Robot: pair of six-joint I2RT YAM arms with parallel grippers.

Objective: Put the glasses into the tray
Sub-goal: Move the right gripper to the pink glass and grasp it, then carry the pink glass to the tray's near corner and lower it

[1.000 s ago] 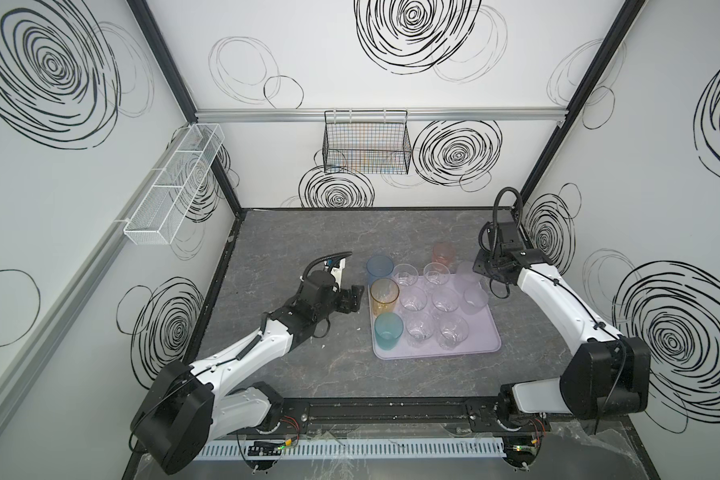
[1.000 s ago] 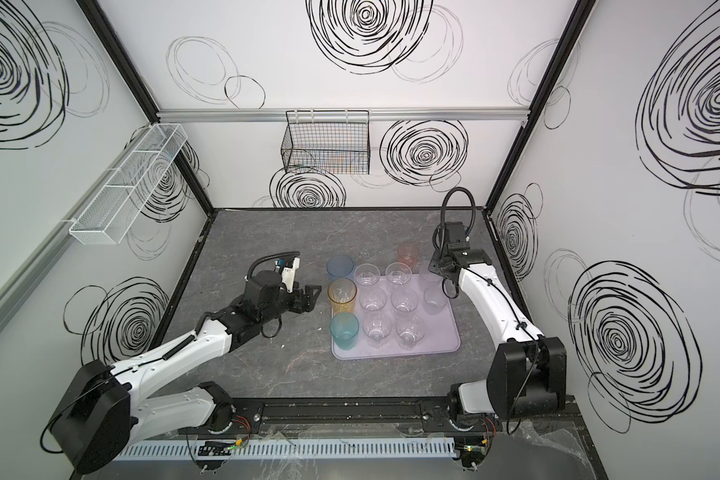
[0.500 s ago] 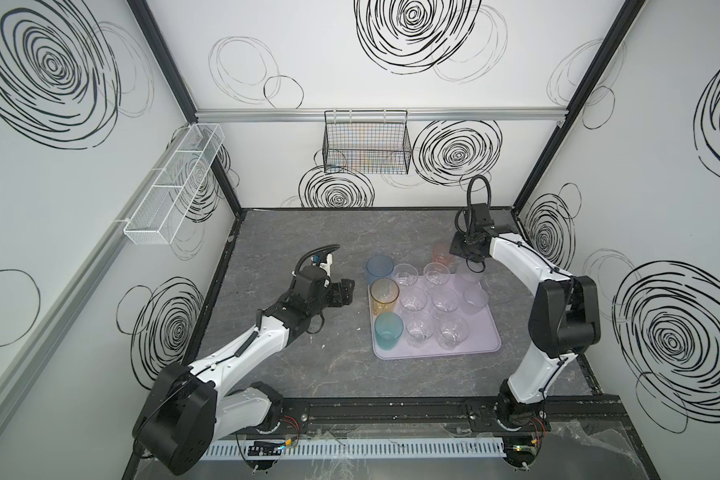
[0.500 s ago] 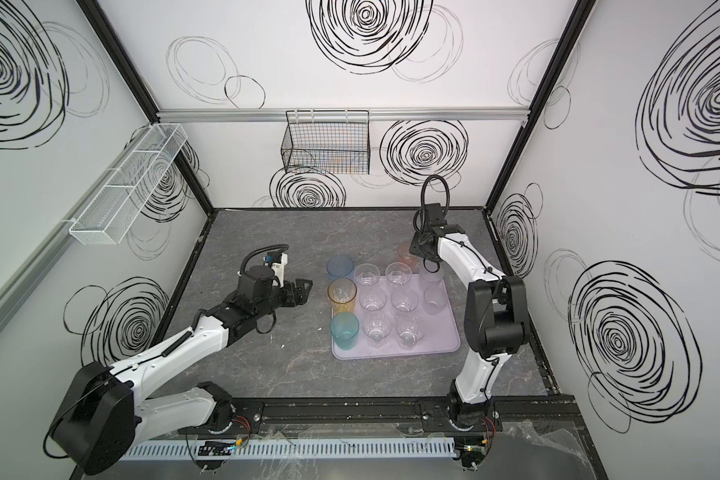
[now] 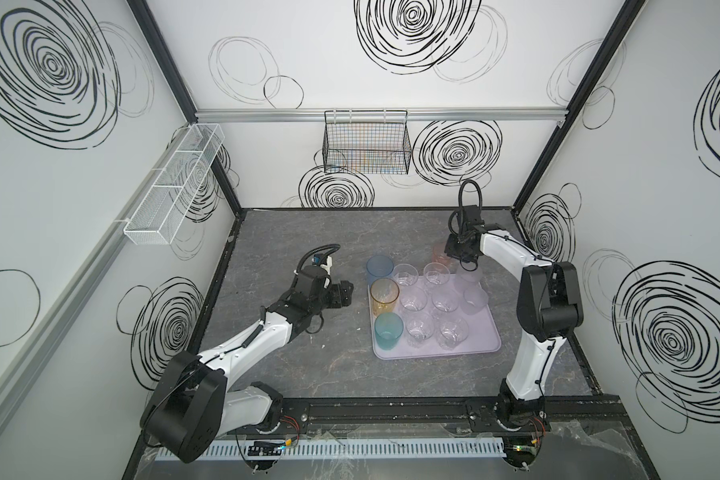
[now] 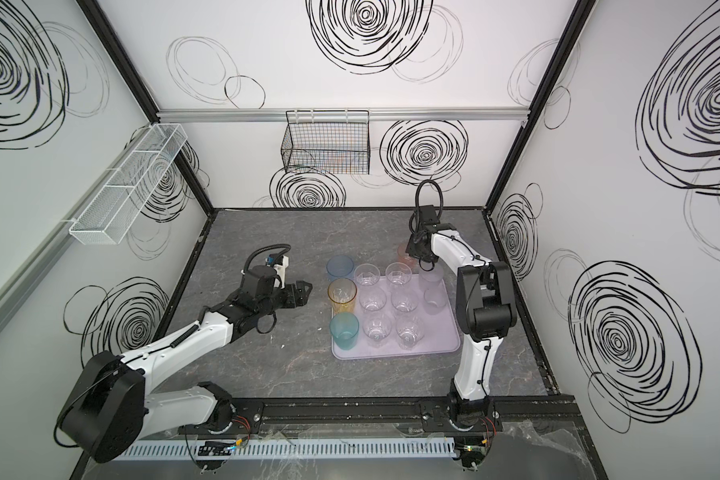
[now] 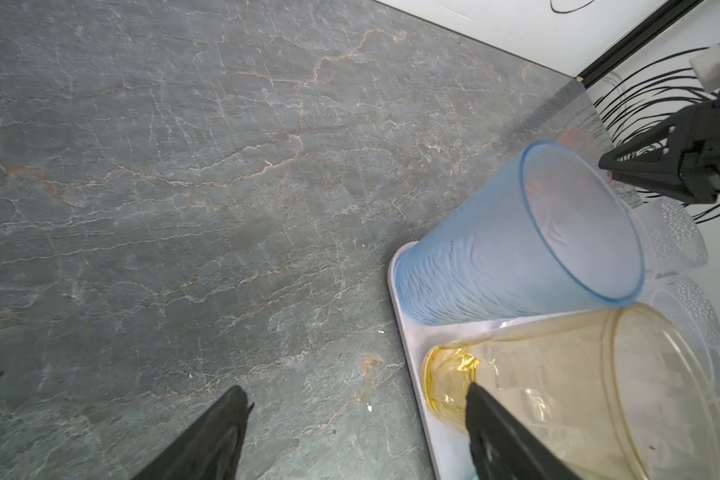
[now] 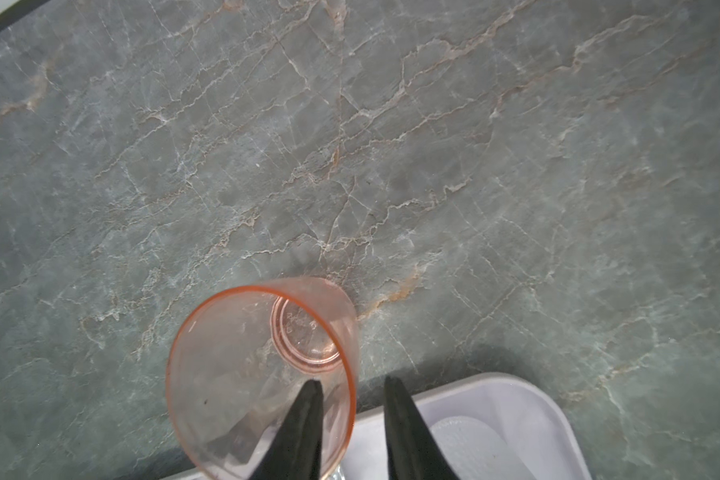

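The tray (image 5: 481,338) lies near the front of the desk (image 5: 308,374). It is pale purple with a low rim. I count 11 glasses (image 5: 420,330) standing in it. The teal glass (image 5: 388,330) is nearest, then the amber glass (image 5: 385,296), then the blue glass (image 5: 380,266). The tray's near right corner is bare, so there is room for 1 more.

The left claw (image 5: 344,293) hangs over the desk beside the tray. It is spread wide and holds nothing.

Farther back, the pink glass (image 8: 262,365) stands on the desk, just past the tray's far rim. It is the only 1 not in the tray. The right claw (image 8: 353,384) is down on it. 1 finger (image 8: 306,432) is inside the glass and 1 is outside, with the thin wall between them. They are close together, but I cannot tell if they squeeze it.

I think this step is picking up the last glass. Next comes a firm pinch and a straight lift. The lift must be high enough to clear the rim and the 2 frosted glasses (image 5: 474,298) close by. Then the glass goes softly down in the bare corner. The thin wall could slip.

Behind the pink glass the desk is bare up to the back wall (image 5: 391,195).
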